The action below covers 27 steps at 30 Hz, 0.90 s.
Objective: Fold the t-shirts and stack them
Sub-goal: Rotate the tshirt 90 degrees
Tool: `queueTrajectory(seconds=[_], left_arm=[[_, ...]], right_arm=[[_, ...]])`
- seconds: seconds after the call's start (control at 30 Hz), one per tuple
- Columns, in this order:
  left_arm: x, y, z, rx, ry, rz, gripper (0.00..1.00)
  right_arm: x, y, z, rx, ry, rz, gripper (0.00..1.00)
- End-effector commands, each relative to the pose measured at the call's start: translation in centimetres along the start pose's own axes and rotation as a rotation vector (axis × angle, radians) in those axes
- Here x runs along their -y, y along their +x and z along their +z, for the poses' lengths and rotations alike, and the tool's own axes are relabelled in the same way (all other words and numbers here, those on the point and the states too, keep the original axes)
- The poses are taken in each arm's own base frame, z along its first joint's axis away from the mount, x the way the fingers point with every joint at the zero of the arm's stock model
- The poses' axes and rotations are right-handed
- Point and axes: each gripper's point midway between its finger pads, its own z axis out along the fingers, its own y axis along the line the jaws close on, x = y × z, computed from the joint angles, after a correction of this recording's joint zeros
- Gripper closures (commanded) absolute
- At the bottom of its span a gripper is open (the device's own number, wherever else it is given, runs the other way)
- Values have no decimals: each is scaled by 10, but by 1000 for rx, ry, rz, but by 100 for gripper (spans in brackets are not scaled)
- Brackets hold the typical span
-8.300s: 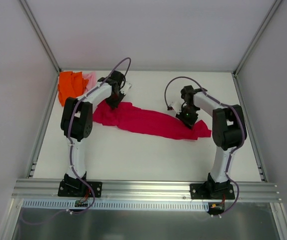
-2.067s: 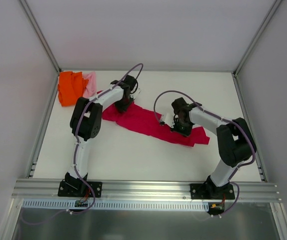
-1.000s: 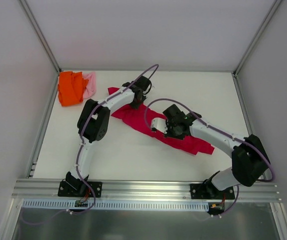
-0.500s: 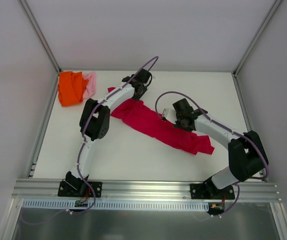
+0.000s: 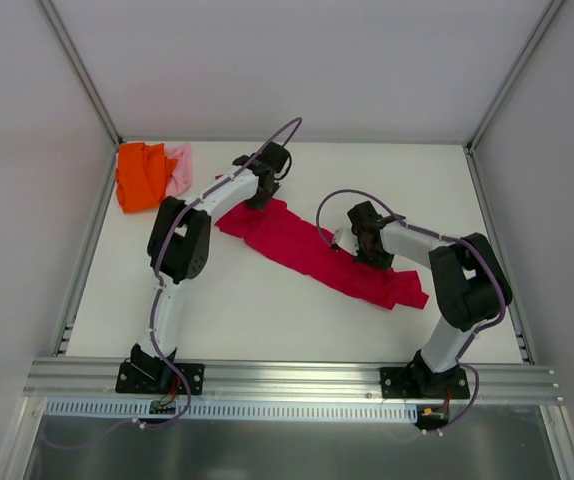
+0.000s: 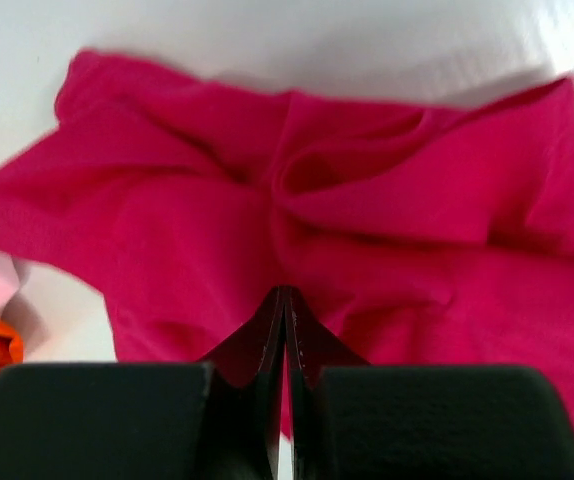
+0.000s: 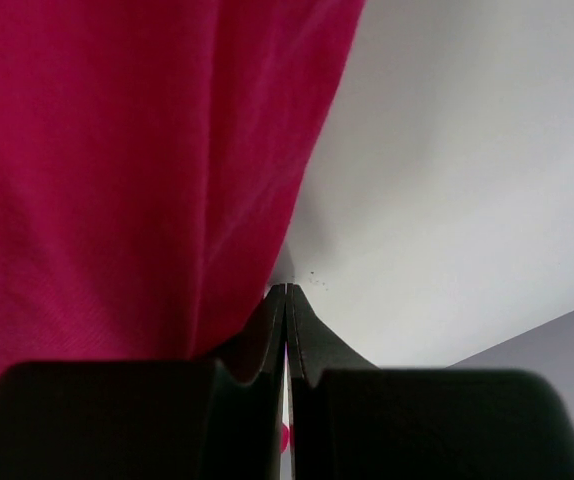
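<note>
Left end effector point(image 6: 285, 292) is closed above an end of the crimson t-shirt point(image 5: 302, 245), right end effector point(image 7: 285, 288) beside its edge. Cloth should be drawn taut evenly, then laid flat.

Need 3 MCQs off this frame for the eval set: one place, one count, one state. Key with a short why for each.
1. Where does the orange t-shirt lie on the table?
A. far-left corner
B. near-right corner
C. centre

2. How many t-shirt colours show?
A. two
B. three
C. four

3. How do the left gripper jaws stand?
A. wide open
B. shut above the red t-shirt
C. shut on the orange t-shirt

Key:
1 A: it sits bunched in the far-left corner, beside the pink t-shirt.
2 B: red, orange and pink are the only cloth colours in view.
3 B: the left wrist view shows the jaws together with red cloth below them.
</note>
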Motion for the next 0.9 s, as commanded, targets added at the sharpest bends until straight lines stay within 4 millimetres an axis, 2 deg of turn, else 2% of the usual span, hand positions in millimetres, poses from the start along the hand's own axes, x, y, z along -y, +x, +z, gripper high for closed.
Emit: queueTrajectory(seconds=[0.0, 0.07, 0.1, 0.13, 0.17, 0.2, 0.23, 0.27, 0.37, 0.5, 0.67, 0.73, 0.8, 0.87], left_arm=[[-20, 1, -51, 29, -24, -71, 100], [-14, 7, -62, 32, 21, -75, 100], [-9, 21, -58, 15, 29, -66, 100], [-16, 16, -71, 65, 18, -75, 100], [-19, 9, -73, 113, 1, -82, 100], [-19, 12, -73, 118, -1, -65, 100], [-22, 8, -82, 151, 1, -63, 100], [-22, 2, -84, 186, 9, -64, 100], [0, 2, -92, 222, 126, -39, 100], [32, 5, -96, 224, 262, 2, 100], [57, 12, -82, 169, 317, 17, 100], [73, 7, -84, 170, 387, 26, 100], [85, 11, -79, 134, 415, 31, 100], [93, 14, -76, 95, 436, 27, 100]], right_arm=[[13, -4, -6, 7, 6, -6, 99], [13, -4, -7, 8, 4, -6, 99], [12, -4, -6, 8, 0, -7, 99], [11, -4, -6, 6, -2, -8, 99], [12, -4, -5, 7, 0, -4, 99], [13, -4, -4, 6, 3, -1, 99], [16, -4, -3, 3, 21, 6, 99], [32, -9, -3, 19, 102, 42, 99], [52, -22, -16, 107, 202, 106, 99], [69, -34, -54, 233, 266, 179, 99], [73, -49, -84, 383, 267, 232, 99], [73, -53, -93, 415, 264, 231, 99], [68, -53, -94, 418, 237, 223, 99], [45, -48, -87, 373, 120, 178, 99]])
